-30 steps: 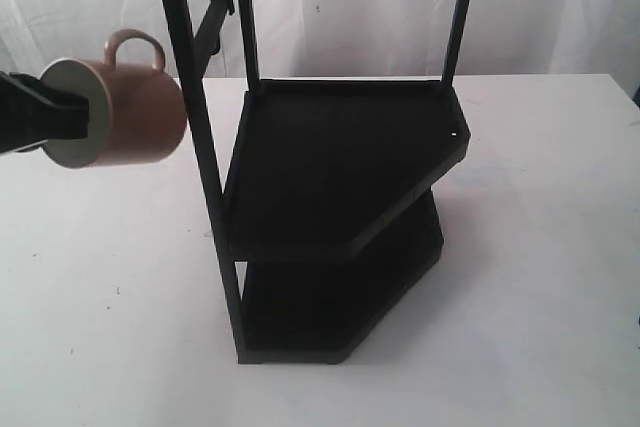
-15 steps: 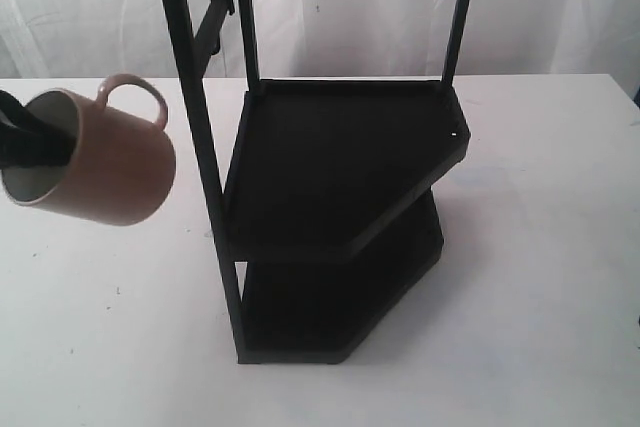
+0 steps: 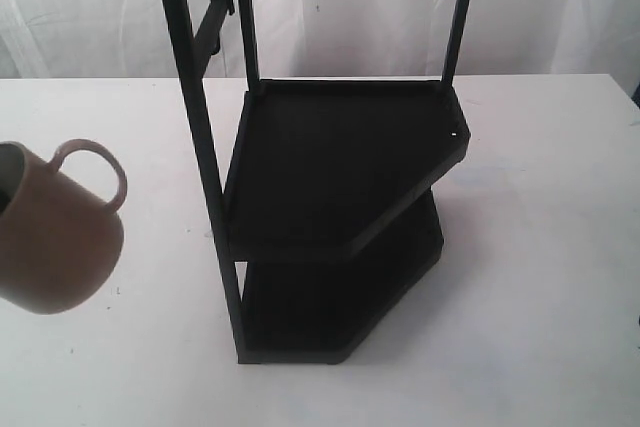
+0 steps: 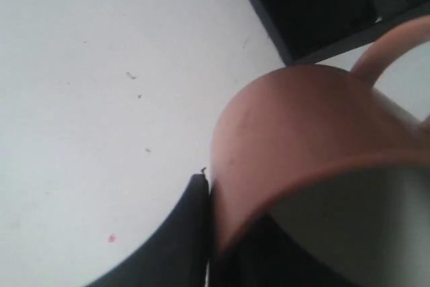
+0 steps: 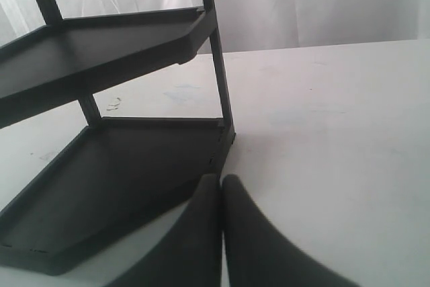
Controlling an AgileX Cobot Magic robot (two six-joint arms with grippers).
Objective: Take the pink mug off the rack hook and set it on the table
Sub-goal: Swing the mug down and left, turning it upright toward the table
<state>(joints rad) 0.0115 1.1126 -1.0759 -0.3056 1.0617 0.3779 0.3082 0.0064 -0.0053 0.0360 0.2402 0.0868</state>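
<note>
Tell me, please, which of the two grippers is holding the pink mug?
The left gripper: its jaws clamp the pink mug at the rim, while the right gripper is shut, empty.

No text, label, brand, number or sign could be read anywhere: the pink mug (image 3: 50, 237), the black rack (image 3: 330, 177) and the white surface (image 3: 540, 247) were all unmarked.
</note>
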